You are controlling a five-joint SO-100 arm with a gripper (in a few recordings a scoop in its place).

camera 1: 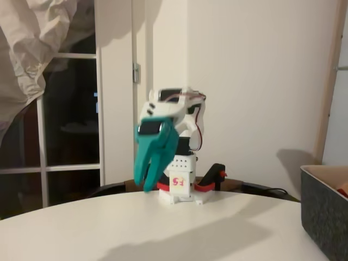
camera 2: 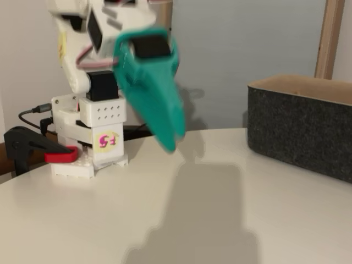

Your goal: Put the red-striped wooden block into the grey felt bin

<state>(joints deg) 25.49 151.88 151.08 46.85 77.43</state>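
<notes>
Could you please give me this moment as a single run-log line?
gripper: raised above table, pointing down, blurred, jaw state unclear | grey felt bin: upright, at right in both fixed views | table: white

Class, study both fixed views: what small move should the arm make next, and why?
Probably settle near its base and go no further. The teal pincer hangs above the white table with nothing visibly between its fingers, well apart from the grey felt bin. Whether it is open or shut is blurred.
</notes>
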